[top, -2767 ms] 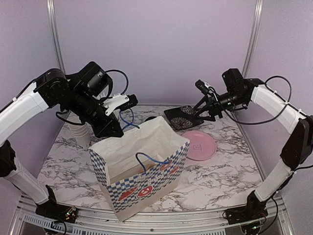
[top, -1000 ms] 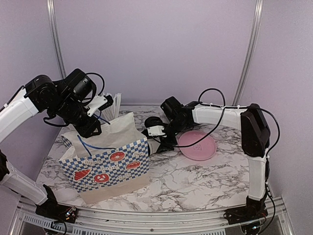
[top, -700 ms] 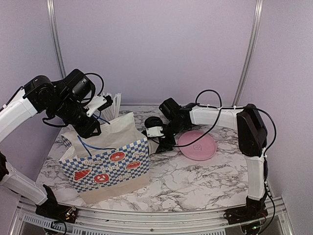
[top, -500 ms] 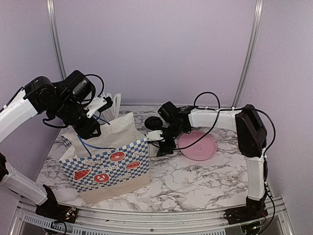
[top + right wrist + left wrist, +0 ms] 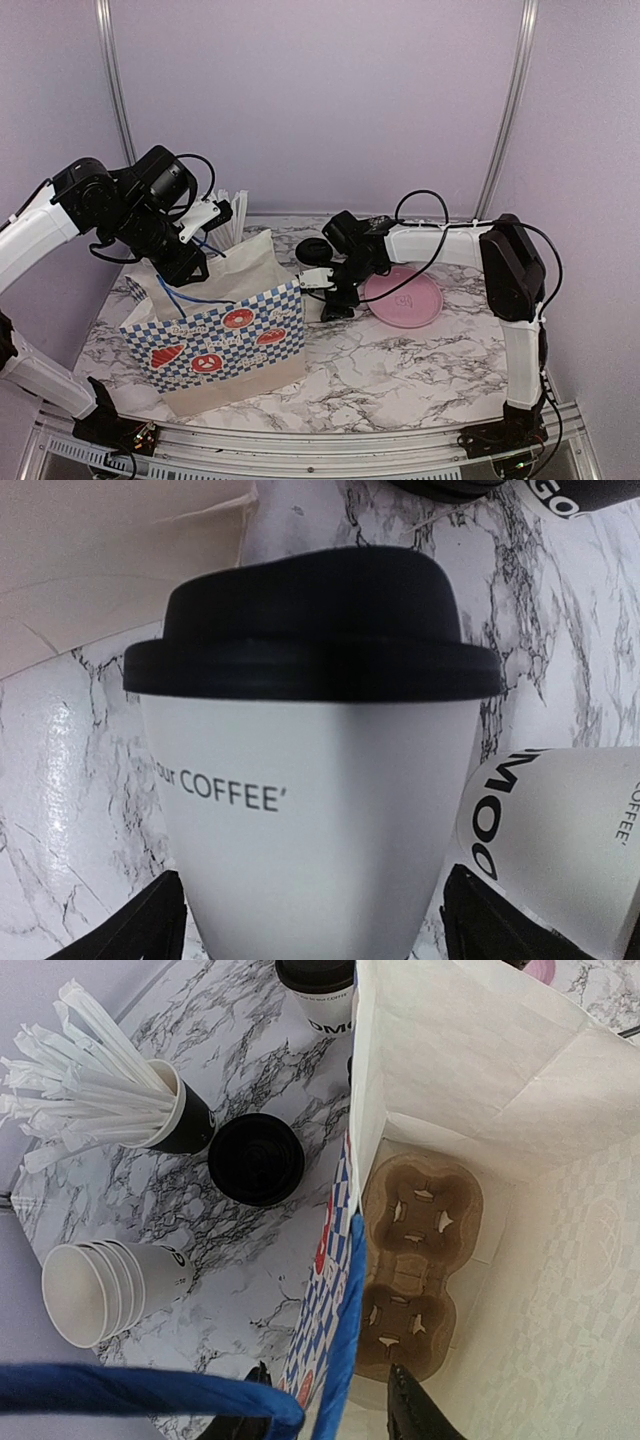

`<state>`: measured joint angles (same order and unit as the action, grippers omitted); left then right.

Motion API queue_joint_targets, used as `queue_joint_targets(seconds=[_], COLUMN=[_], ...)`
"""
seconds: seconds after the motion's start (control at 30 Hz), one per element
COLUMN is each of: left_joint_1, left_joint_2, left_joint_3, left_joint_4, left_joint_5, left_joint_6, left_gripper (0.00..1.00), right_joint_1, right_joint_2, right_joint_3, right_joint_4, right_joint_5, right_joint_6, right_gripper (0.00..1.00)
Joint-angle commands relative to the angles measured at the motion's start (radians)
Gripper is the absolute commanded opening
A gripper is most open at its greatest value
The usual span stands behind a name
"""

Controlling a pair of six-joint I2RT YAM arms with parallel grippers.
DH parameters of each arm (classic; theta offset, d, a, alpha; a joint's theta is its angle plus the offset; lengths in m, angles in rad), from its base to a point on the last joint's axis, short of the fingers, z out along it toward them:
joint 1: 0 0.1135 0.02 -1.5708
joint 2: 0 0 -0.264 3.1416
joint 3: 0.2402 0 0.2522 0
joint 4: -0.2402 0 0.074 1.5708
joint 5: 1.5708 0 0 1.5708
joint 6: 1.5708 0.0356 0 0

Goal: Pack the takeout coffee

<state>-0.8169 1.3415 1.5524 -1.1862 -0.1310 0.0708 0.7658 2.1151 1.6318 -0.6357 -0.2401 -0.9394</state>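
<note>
Marbled table [image 5: 430, 350], lilac walls behind. Toward the table's far left corner sit a stack of plain cups [image 5: 100, 1285] and a black cup of straws [image 5: 185, 1120]. My left jaws [image 5: 330, 1412] are partly open over the rim and blue handle [image 5: 150, 1390] of the paper bag [image 5: 215, 335], its mouth open by the table's left edge. On the bag's floor lies a cardboard carrier [image 5: 415, 1260] with every hole empty, so I judge nothing is packed yet.

Just right of the bag, near the table's middle, one coffee cup [image 5: 310, 810] stands upright with its lid on. My right jaws [image 5: 315, 930] are spread wide with that cup between them, and I judge they have not closed on it. The second coffee cup [image 5: 560, 850] is just beside it. A pink plate [image 5: 402, 297] lies further right, apart.

Still to do: grip, lift and seat each cup in the carrier.
</note>
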Motion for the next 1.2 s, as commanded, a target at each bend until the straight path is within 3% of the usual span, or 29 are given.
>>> queue_joint_targets(seconds=[0.0,0.1,0.33,0.6,0.9,1.17], left_joint_1=[0.004,0.002,0.002,-0.016,-0.098,-0.136], left_joint_2=[0.009,0.007,0.023,0.083,0.209,0.375], left_joint_3=[-0.011,-0.011,-0.021,0.015,0.131,0.319], left_joint_4=[0.017,0.016,0.025,0.052,0.126,0.154], left_joint_5=[0.017,0.022,0.068,0.211,0.289,0.362], left_joint_6=[0.006,0.006,0.011,0.016,0.052,0.096], left_gripper=[0.41,0.41,0.40,0.24,0.12,0.08], right_joint_1=[0.010,0.010,0.006,-0.048,-0.227,-0.424], right_joint_2=[0.029,0.042,-0.024,-0.261,-0.551,-0.718], right_joint_3=[0.004,0.006,-0.039,-0.207,-0.358,-0.325], right_joint_4=[0.008,-0.008,-0.031,-0.096,-0.181,-0.226], right_joint_5=[0.022,0.027,0.039,-0.044,-0.132,-0.243], right_joint_6=[0.045,0.050,0.070,0.111,0.121,0.118], right_gripper=[0.88,0.88,0.75,0.71,0.71,0.71])
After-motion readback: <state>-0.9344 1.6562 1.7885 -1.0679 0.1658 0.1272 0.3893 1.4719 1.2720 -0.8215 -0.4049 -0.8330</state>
